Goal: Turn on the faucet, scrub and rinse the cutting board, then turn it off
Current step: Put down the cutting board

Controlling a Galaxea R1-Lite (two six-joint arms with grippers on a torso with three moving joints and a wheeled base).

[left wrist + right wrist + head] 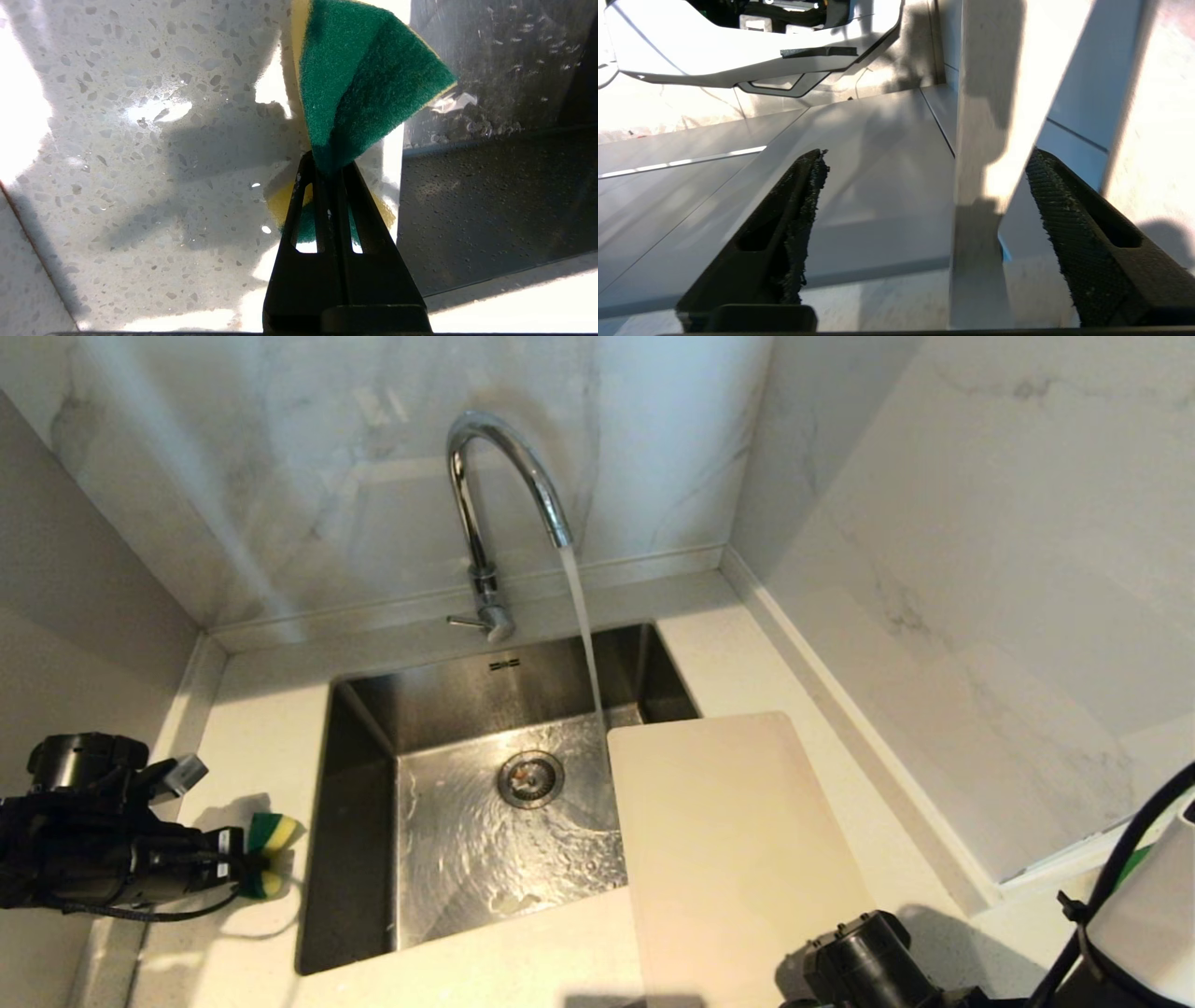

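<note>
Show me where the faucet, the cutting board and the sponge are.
faucet [470, 513]: head view, upright chrome neck.
cutting board [738, 840]: head view, middle of the flat top.
sponge [359, 84]: left wrist view, green scouring face.

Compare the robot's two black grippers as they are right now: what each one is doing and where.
The left gripper is shut on a folded green-and-yellow scrubbing sponge; the right gripper stands wide open, holding nothing. The left gripper hovers over the pale speckled countertop left of the steel sink; the right gripper is at the near end of the pale beige rectangular cutting board, whose edge runs between its fingers untouched. Both are black.
</note>
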